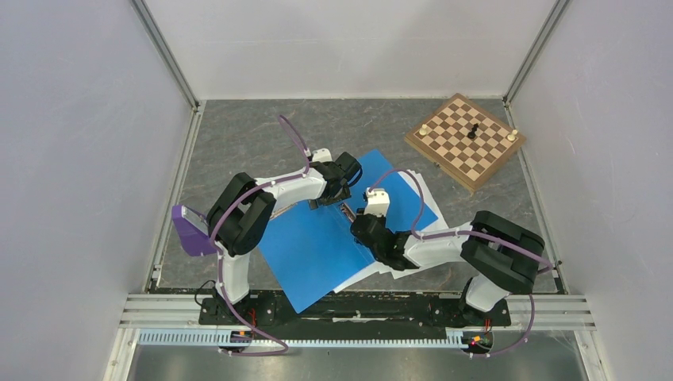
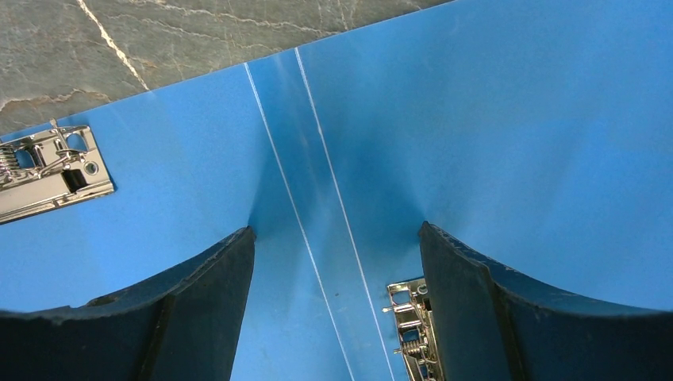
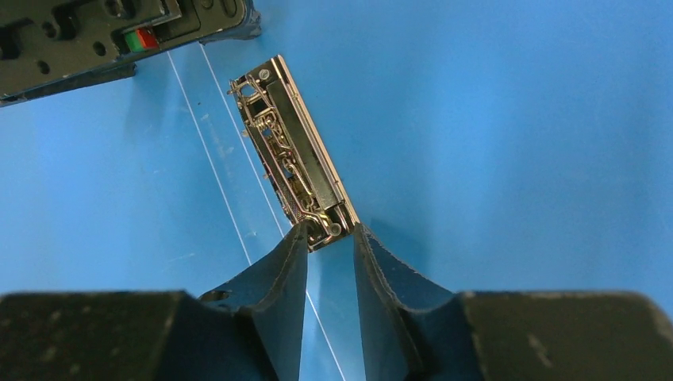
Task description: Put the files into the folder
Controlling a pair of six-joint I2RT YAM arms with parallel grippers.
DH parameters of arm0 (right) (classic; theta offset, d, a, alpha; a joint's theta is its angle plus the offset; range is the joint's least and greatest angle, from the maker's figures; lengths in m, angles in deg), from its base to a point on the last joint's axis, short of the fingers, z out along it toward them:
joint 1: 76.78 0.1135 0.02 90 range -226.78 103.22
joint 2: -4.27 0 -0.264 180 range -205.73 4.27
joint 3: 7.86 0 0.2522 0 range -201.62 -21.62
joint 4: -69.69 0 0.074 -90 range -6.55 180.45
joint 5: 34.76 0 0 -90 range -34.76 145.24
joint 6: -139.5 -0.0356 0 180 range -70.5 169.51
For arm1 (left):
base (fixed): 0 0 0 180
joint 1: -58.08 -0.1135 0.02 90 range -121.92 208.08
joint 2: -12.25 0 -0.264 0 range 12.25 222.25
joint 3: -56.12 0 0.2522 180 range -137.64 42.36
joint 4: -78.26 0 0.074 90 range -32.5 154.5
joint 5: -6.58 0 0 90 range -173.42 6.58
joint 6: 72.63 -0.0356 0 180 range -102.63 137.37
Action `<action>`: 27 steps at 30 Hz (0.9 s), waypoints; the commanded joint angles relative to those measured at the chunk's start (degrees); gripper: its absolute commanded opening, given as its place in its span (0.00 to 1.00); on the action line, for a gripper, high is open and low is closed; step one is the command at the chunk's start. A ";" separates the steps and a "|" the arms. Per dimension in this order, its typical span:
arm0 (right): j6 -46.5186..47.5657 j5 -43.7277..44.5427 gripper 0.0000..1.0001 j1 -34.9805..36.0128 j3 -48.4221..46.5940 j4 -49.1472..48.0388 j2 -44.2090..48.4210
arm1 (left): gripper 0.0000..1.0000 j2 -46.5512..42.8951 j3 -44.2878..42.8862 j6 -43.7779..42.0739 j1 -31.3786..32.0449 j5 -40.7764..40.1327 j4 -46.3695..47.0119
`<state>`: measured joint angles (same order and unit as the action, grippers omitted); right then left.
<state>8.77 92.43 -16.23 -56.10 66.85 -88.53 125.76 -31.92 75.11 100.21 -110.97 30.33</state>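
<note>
The blue folder (image 1: 317, 246) lies open on the table in front of both arms. The files (image 1: 424, 194), white sheets, stick out from under its right half. A long metal clip (image 3: 290, 151) sits beside the spine creases, and a smaller clip (image 2: 48, 171) sits at the cover's edge. My left gripper (image 2: 335, 230) is open, its fingers straddling the spine creases just above the folder (image 2: 492, 119). My right gripper (image 3: 331, 230) is opening at the near end of the long clip. In the top view the left gripper (image 1: 329, 198) and right gripper (image 1: 359, 226) are close together over the folder's middle.
A wooden chessboard (image 1: 466, 140) with a few pieces stands at the back right. A purple part (image 1: 189, 230) sits by the left arm. White walls enclose the grey stone-patterned table (image 1: 238, 143) on three sides.
</note>
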 commanded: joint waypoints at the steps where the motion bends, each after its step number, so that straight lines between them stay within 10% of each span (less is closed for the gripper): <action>1: 3.09 1.14 0.29 -1.93 2.25 12.60 -1.10 | 0.81 9.18 6.08 1.76 -0.82 11.29 1.73; 16: 8.39 -7.08 0.43 -4.48 -0.12 9.28 6.15 | 0.80 8.24 3.07 -3.56 -0.73 11.84 2.46; 27: 14.50 -11.25 0.63 -6.29 -3.23 9.61 15.08 | 0.81 6.88 -14.73 -16.52 -1.86 13.05 -3.64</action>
<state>19.22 82.61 -21.69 -57.39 73.02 -77.60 129.61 -41.45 65.21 98.64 -104.00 28.39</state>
